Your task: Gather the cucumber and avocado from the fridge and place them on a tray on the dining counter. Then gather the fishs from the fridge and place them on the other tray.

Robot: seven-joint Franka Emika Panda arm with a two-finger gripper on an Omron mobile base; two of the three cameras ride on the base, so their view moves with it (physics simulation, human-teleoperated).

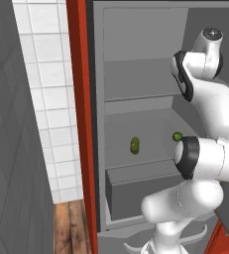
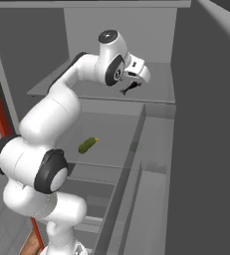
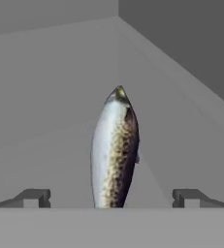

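A speckled silver-and-brown fish lies on the fridge's upper shelf, pointing away from the hand. My gripper is open, its fingertips standing wide on either side of the fish's near end without touching it. In the right base view the gripper hovers just above that shelf. One shelf lower lie the green cucumber and, further right, the round green avocado.
The fridge's red edge stands at the left, beside a white tiled wall. A grey drawer sits below the lower shelf. The fridge's side wall runs close to the hand's right.
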